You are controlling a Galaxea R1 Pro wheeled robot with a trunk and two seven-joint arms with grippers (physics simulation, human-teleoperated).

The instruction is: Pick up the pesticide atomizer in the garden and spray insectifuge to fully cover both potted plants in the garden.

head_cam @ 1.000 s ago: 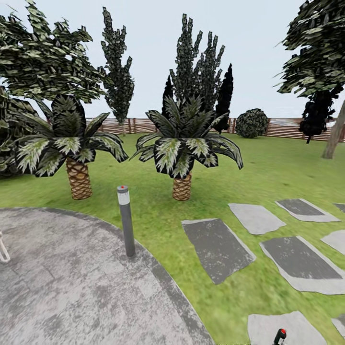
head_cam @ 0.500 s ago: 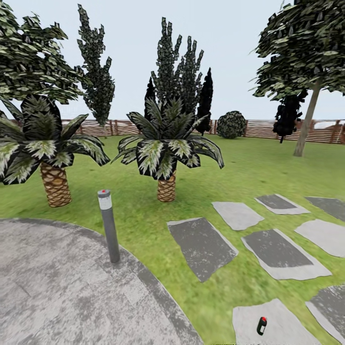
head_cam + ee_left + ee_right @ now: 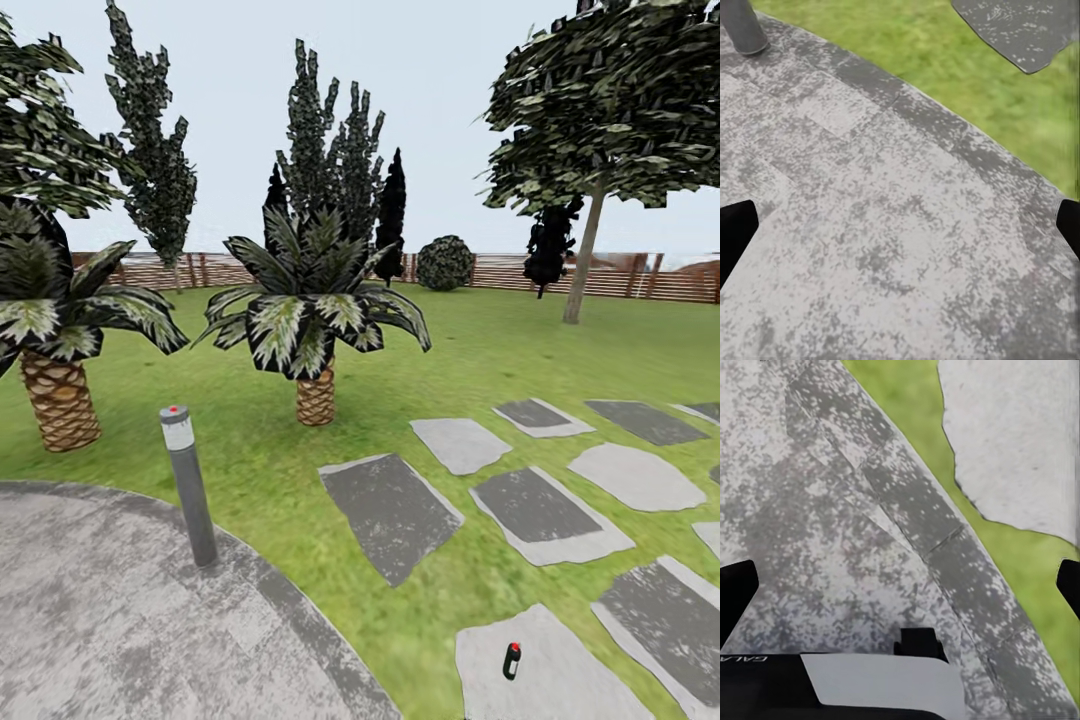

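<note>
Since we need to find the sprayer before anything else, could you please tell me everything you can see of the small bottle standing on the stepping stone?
The pesticide atomizer shows in the head view as a small, slim, dark bottle with a red top and a pale band just under it. It stands roughly upright, leaning slightly, on a pale grey stepping stone set in the grass at the lower right, just beyond the curved paved area. Nothing but the stone touches it. Its finer details are too small to make out.

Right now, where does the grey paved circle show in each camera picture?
Head view: paved circle, lower left corner.
Left wrist view: it spreads between the fingers.
Right wrist view: same, beside grass.
Shared landmark: its dark curved edge against grass.
</note>
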